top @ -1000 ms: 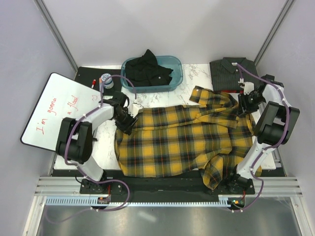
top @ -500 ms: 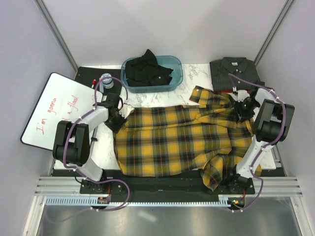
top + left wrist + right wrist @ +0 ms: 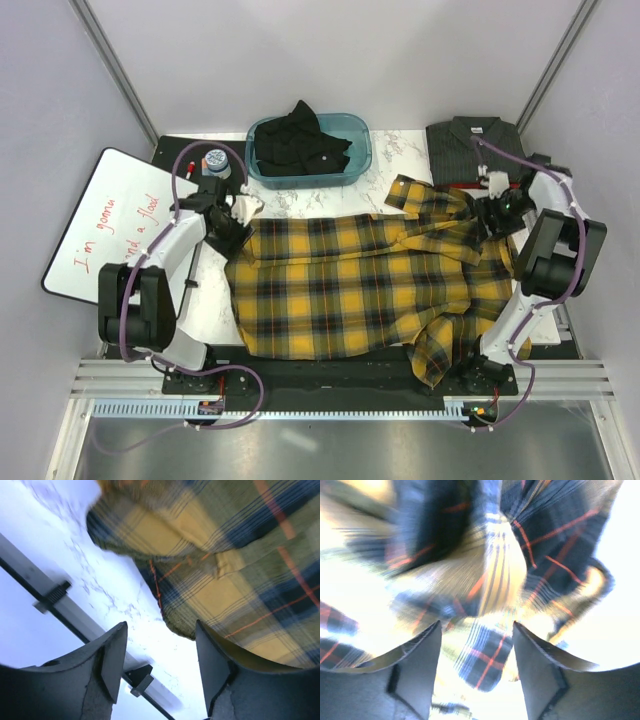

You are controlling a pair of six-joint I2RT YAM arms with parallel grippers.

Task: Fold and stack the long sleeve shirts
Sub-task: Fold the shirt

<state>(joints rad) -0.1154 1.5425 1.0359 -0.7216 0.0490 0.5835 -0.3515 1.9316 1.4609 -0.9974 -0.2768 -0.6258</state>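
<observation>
Left gripper (image 3: 160,632) and right gripper (image 3: 476,630) stand parted, empty, at opposite ends of plaid shirt (image 3: 360,290); best pinch edges squarely, tension evenly before folding.

From overhead I see the yellow-and-black plaid shirt (image 3: 360,285) spread wide across the marble table (image 3: 400,158). One cuff reaches up toward the teal bin (image 3: 362,160), and the near right part is bunched over the table's front edge. My left gripper (image 3: 240,222) sits at the shirt's left edge and my right gripper (image 3: 490,215) at its right end. From up here I can't make out how their jaws stand. The black shirt (image 3: 300,140) is heaped in the bin. The charcoal shirt (image 3: 465,145) lies folded in the far right corner. A whiteboard (image 3: 110,215) with red handwriting lies at the left.
</observation>
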